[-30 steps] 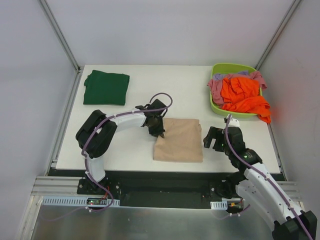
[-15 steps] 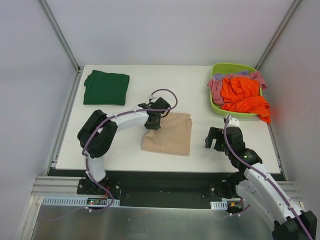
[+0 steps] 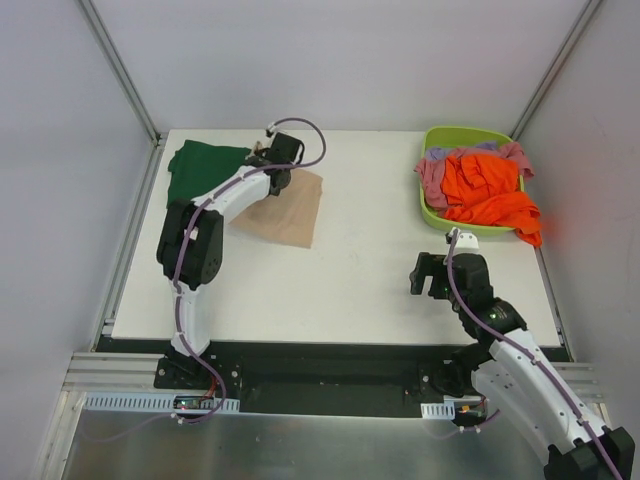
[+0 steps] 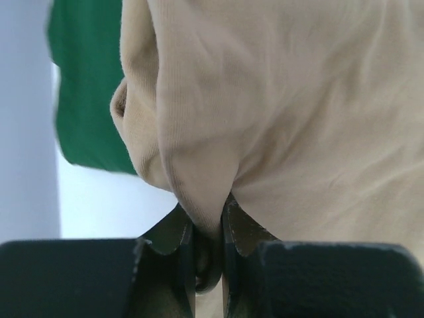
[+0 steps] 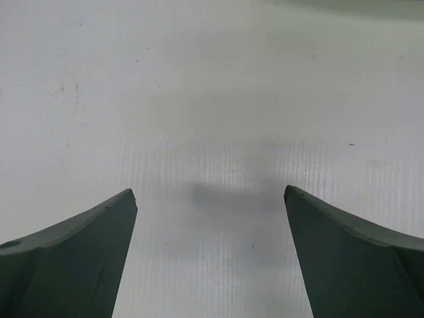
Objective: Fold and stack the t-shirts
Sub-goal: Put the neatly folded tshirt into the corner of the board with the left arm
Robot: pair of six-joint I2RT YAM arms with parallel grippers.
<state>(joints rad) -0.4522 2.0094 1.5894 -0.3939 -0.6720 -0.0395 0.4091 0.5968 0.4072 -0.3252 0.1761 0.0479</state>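
We hold the beige-tan t-shirt (image 3: 288, 212) in the left gripper (image 4: 209, 224), at the far left part of the table (image 3: 370, 275).

The left fingers (image 4: 173, 233) are clenched on a bunched fold of the beige cloth, which fills most of the left wrist view; the folded shirt lies just beside the dark green t-shirt (image 3: 200, 172), and we cannot tell if the two touch; the right gripper (image 5: 209, 192) hangs over bare table at the near right, its jaws spread wide and grasping nothing; the orange t-shirt (image 3: 487, 192), the pink one (image 3: 431, 180) and the lilac one (image 3: 450, 153) are heaped in the lime-green basket (image 3: 432, 214) at the far right corner, the orange spilling over its rim.
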